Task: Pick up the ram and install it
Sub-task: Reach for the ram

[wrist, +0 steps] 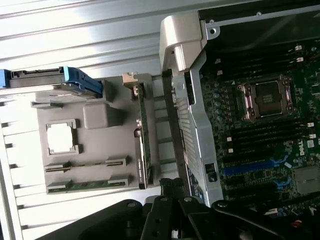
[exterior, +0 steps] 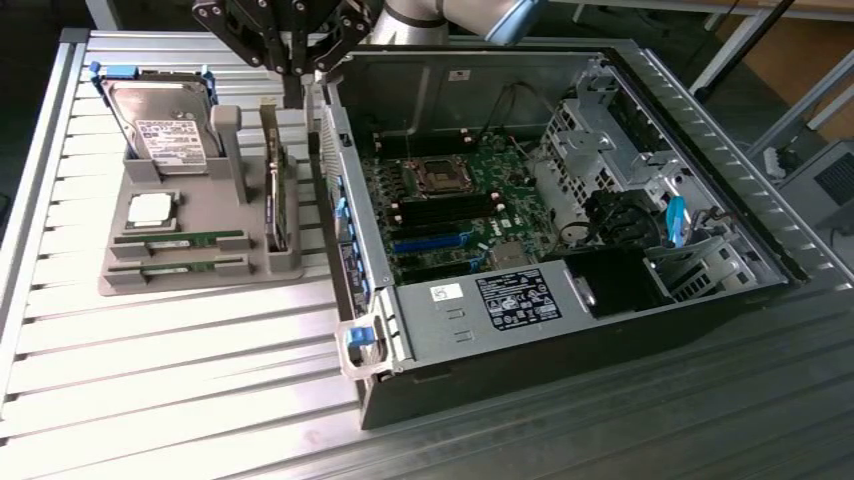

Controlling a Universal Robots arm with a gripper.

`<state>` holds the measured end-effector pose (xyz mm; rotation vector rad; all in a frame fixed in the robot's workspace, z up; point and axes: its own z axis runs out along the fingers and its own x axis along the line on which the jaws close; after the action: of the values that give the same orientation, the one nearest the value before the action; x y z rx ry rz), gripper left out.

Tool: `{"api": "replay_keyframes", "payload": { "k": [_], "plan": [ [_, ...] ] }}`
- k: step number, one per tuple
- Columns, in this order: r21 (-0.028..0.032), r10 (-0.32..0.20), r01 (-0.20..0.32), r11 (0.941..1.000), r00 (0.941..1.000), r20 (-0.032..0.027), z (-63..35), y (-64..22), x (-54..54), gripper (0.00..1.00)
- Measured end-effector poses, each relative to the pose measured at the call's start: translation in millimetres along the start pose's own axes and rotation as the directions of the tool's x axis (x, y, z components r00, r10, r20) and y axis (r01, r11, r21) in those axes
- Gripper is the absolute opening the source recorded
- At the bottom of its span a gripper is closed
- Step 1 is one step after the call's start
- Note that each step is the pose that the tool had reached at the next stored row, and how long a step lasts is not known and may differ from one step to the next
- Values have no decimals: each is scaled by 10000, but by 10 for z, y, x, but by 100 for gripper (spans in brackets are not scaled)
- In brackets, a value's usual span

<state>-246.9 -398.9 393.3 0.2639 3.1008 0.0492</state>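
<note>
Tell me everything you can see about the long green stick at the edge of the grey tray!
The long, thin green circuit-board stick lies on its long edge in a slot of the grey plastic tray, with raised grey blocks at both ends. Pale patches show along it. A second green stick lies parallel beside it, not touching. The black tool hangs shut, well away from it.

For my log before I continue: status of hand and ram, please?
Hand shut, empty, above tray. Ram lies in tray slot, untouched. Upright card stands beside it.
</note>
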Motion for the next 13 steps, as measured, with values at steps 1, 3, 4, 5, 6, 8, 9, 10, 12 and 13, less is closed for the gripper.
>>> {"api": "replay_keyframes", "payload": {
  "k": [1, 3, 4, 5, 6, 8, 9, 10, 12, 13],
  "plan": [
    [5, -1, 1, 10000, 10000, 1, 0, -3, 15, 9],
    [16, -1, 1, 10000, 10000, 3, -1, -7, 39, 9],
    [21, -1, 1, 10000, 10000, 4, -1, -8, 49, 9],
    [27, -2, 1, 10000, 10000, 4, -2, -11, 63, 9],
    [31, -1, 1, 10000, 10000, 6, -2, -13, 73, 9],
    [44, -1, 1, 10000, 10000, 7, -3, -18, 103, 9],
    [51, -2, 2, 10000, 10000, 9, -4, -20, 116, 9],
    [58, -2, 2, 10000, 10000, 10, -4, -22, 129, 9],
    [76, -2, 2, 10000, 10000, 13, -6, -30, 173, 9],
    [83, -3, 3, 10000, 10000, 14, -6, -34, 199, 9]
  ]
}}
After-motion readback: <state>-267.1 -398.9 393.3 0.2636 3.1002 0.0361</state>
